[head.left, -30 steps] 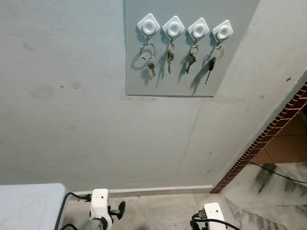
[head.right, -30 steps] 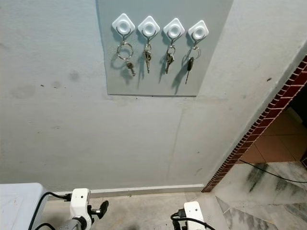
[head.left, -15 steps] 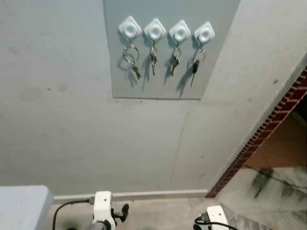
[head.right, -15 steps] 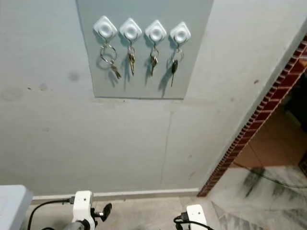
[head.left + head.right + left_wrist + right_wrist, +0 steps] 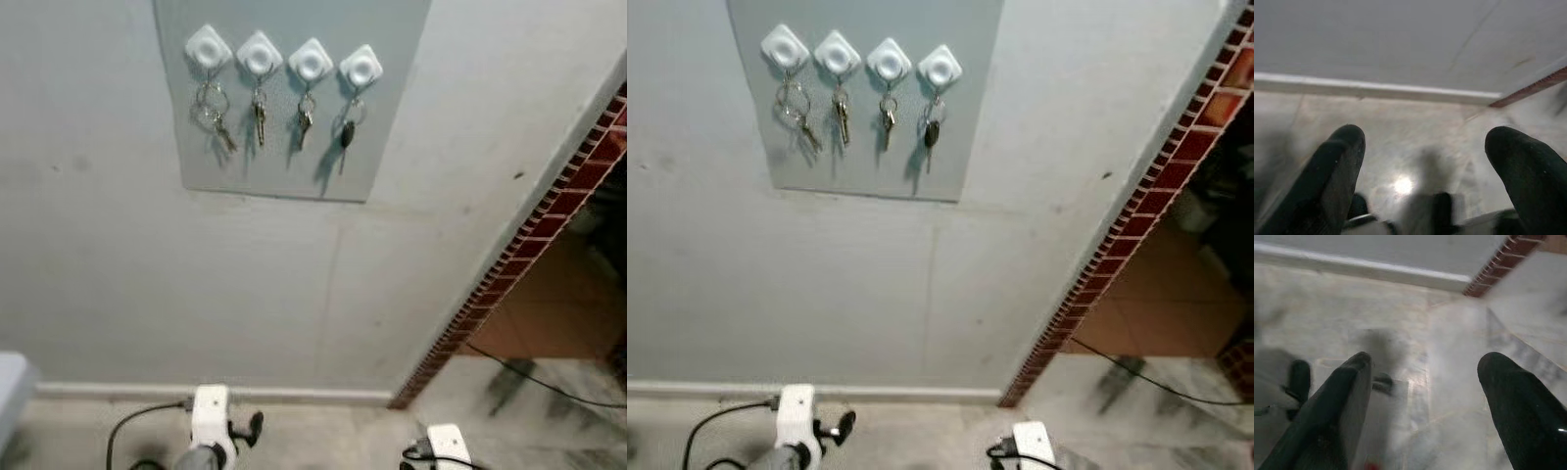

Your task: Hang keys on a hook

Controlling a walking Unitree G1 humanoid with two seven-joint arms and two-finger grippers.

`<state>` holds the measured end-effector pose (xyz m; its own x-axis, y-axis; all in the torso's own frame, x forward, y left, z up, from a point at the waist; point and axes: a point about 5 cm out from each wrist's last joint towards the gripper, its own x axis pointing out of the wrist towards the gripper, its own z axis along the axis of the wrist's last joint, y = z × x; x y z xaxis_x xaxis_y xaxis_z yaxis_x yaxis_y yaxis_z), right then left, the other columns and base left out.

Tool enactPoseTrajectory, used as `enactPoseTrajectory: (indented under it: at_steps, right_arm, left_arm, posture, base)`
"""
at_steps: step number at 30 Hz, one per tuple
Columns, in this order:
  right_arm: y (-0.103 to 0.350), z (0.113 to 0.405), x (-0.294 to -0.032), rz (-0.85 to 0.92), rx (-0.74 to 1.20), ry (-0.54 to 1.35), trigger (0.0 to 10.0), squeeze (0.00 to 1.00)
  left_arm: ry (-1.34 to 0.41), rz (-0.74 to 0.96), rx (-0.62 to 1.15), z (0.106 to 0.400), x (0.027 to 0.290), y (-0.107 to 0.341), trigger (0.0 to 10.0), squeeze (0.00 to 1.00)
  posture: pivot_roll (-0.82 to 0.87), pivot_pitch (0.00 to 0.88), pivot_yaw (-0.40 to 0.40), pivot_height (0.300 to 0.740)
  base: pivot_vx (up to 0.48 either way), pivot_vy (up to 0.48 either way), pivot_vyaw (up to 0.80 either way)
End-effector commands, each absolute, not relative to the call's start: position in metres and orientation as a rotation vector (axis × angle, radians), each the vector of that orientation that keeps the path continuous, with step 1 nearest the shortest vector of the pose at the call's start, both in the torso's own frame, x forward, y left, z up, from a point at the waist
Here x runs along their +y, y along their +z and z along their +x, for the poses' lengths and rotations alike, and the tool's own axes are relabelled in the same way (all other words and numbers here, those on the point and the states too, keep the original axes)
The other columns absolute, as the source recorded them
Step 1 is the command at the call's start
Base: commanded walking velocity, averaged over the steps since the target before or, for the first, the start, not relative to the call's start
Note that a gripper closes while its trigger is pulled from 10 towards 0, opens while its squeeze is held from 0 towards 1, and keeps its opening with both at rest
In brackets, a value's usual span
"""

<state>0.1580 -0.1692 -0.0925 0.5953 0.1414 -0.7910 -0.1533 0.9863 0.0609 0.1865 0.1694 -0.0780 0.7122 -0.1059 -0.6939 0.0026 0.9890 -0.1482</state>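
While both tools [image 5: 1422,166] [image 5: 1422,401] hang wide apart, four hooks [image 5: 284,56] hold four key sets [image 5: 279,117].

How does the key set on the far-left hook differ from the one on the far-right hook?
The far-left key set hangs from a large, wide ring with a small brownish key angled to the side. The far-right key set has a smaller ring and a dark-headed key hanging nearly straight down. Both hang from white diamond-shaped hooks on the grey panel.

Soft even light, slight motion blur; keys [image 5: 258,110] cast faint shadows; a glare spot on the floor [image 5: 1403,185].
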Motion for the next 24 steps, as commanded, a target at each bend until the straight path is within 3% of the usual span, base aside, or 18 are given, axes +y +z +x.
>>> enactPoseTrajectory:
  at_steps: [1,8,24]
  right_arm:
    - [-0.0919,0.1566,-0.1812,-0.03,0.922,0.148,10.0,0.0]
    - [-0.0917,0.1571,-0.1817,-0.032,0.921,0.148,10.0,0.0]
    - [-0.0919,0.1568,-0.1826,-0.032,0.926,0.141,10.0,0.0]
  left_arm:
    - [-0.086,-0.151,0.77,0.1915,0.1579,-0.0764,10.0,0.0]
    - [-0.084,-0.154,0.771,0.1917,0.157,-0.0764,10.0,0.0]
    - [-0.066,-0.186,0.771,0.1947,0.1566,-0.0754,10.0,0.0]
  posture:
    - [0.0,0.0,-0.066,0.74]
    - [0.0,0.0,-0.069,0.74]
    - [-0.01,0.0,-0.065,0.74]
  base:
    - [0.0,-0.442,0.0]
    - [0.0,-0.424,0.0]
    - [0.0,0.0,0.0]
